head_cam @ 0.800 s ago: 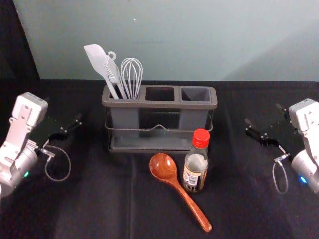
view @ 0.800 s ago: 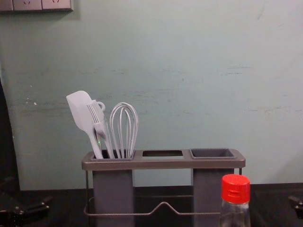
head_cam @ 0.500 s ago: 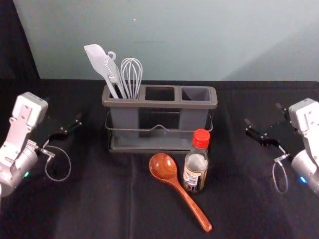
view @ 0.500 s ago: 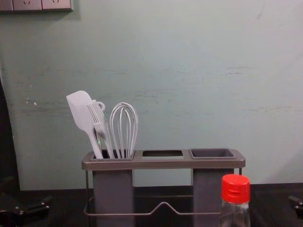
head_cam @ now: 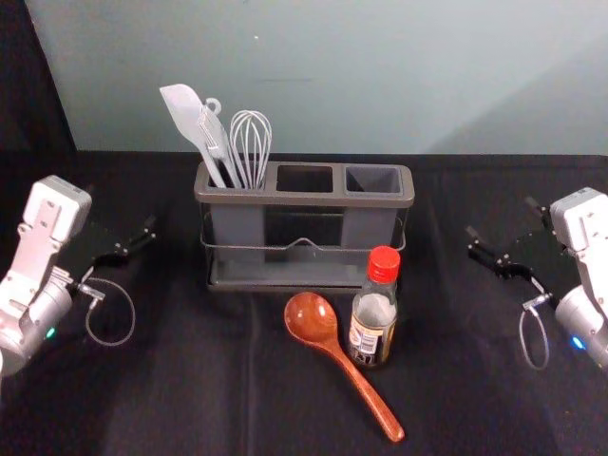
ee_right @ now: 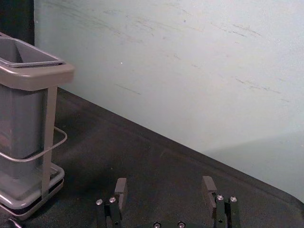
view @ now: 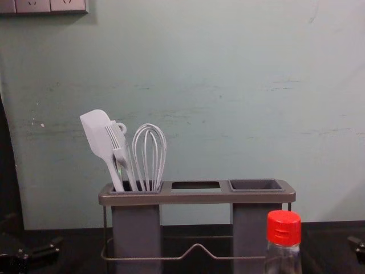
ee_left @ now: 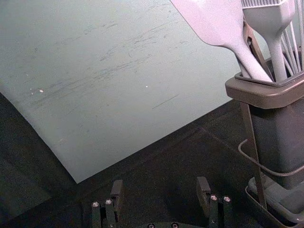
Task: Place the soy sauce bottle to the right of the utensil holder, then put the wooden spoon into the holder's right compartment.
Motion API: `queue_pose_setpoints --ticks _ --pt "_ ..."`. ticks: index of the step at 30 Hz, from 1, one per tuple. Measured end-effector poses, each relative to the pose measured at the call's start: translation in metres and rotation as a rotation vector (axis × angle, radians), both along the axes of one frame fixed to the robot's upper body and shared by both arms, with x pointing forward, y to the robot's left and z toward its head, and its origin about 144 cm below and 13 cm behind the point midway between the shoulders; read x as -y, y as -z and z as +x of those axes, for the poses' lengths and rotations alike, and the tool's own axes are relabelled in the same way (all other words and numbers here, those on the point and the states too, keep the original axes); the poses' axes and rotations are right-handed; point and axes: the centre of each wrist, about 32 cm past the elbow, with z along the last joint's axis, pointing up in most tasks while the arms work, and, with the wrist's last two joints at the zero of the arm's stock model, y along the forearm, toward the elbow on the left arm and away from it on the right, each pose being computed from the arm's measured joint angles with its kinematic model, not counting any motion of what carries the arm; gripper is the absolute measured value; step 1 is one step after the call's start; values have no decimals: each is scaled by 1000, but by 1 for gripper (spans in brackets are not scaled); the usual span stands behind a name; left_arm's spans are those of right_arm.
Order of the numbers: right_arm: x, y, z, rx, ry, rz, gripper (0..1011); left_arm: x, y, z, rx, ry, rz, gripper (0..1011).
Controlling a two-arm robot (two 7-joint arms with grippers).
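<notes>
Fingers spread wide, the left gripper [head_cam: 122, 211] is parked over the left side of the black-covered table [head_cam: 190, 399], holding nothing; the right gripper [head_cam: 502, 217], over the table's right side, also has its fingers well apart and holds nothing. Between them, toward the table's far edge, stands a long grey-brown utensil holder with a wire rail [head_cam: 234, 198], its left compartment carrying a pale flat spatula [head_cam: 183, 111], a pale brush [head_cam: 213, 133] and a pale wire whisk [head_cam: 251, 142]. Before the holder's right end, the clear soy sauce bottle with a red cap [head_cam: 372, 323] stands upright. Just beside it lies the reddish-brown wooden spoon [head_cam: 356, 380], bowl toward the holder, handle slanting toward the table's near right corner.
</notes>
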Motion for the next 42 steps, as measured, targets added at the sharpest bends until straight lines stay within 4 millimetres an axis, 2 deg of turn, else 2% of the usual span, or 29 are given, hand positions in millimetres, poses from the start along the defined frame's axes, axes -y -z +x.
queue_pose_setpoints --ticks 34,38,42 --pt "0 0 0 0 0 0 1003 0 0 0 0 0 0 1000" --pt "1 -1 -5 4 12 -5 1002 0 0 0 0 0 0 1000" --pt "1 -5 -20 10 17 -19 1003 0 0 0 0 0 0 1000"
